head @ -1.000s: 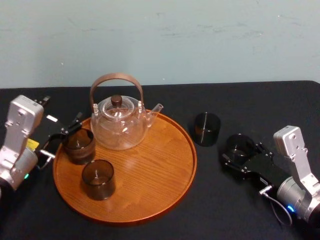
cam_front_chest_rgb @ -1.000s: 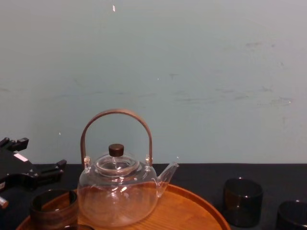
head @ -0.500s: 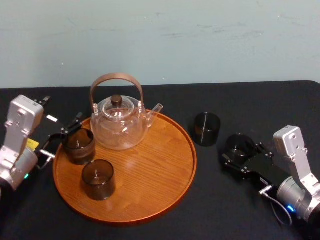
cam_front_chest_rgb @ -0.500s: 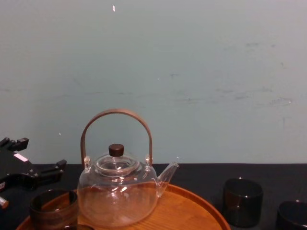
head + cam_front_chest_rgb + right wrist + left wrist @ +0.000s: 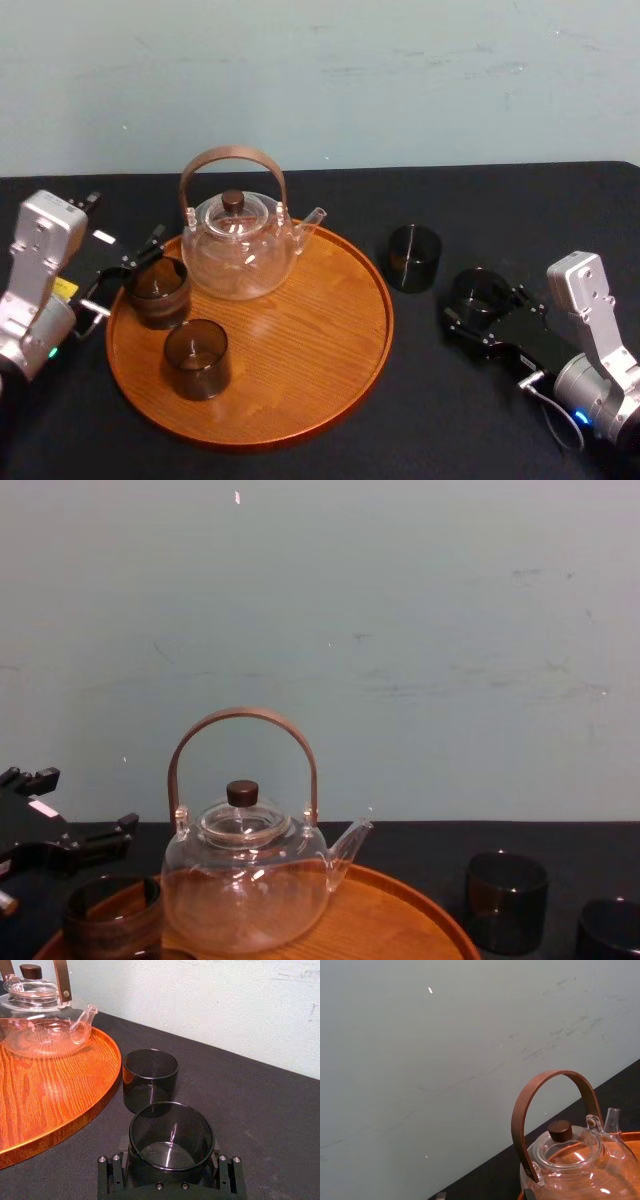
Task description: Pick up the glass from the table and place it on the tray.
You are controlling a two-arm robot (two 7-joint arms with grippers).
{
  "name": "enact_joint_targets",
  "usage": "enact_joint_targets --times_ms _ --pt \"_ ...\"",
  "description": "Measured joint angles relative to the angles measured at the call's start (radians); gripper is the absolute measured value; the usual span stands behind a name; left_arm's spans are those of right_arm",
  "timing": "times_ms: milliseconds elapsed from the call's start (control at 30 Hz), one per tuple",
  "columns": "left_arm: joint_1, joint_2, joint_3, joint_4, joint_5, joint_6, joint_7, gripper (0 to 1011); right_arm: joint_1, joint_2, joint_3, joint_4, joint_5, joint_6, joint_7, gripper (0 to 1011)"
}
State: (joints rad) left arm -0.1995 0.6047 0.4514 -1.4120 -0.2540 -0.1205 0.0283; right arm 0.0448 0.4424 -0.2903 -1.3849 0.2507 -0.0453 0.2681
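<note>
Nothing is visibly shifting from a second ago: both arms and all the glassware are keeping their places. On the far left, the left claw (image 5: 130, 270) is resting at the tray's left rim with its fingers spread wide and gripping nothing, just beside one dark glass (image 5: 157, 290) that is standing on the tray (image 5: 310, 330). A second tray glass (image 5: 197, 358) is sitting nearer the robot. The clear teapot (image 5: 238, 250) is occupying the tray's far side, which leaves the right half of the wood bare. To the right of the rim, a spare dark glass (image 5: 414, 258) is standing on the black table (image 5: 520, 210), close to the tray but not touching it. Farther right and nearer the robot, the glass (image 5: 478, 293) is standing upright, mouth up, apparently with its base on the table. The right claw (image 5: 482, 304) is reaching in from the right, and its jaws are lying along both sides of the wall, seemingly closing on it. The right wrist view is showing the glass (image 5: 172, 1140) seated deep between them. The right arm is plainly the nearer one. From this claw the tray is lying to the robot's left, with the spare glass just off that line on the far side, so the carry is likely calling for a lift followed by a leftward sweep along the near side.
</note>
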Motion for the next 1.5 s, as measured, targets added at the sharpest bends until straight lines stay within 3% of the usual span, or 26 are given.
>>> enact_joint_targets --times_ms 1500 --pt "0.0 0.0 0.0 0.0 0.0 0.0 0.0 1002 0.0 0.0 0.0 0.0 0.0 0.0 0.0 917"
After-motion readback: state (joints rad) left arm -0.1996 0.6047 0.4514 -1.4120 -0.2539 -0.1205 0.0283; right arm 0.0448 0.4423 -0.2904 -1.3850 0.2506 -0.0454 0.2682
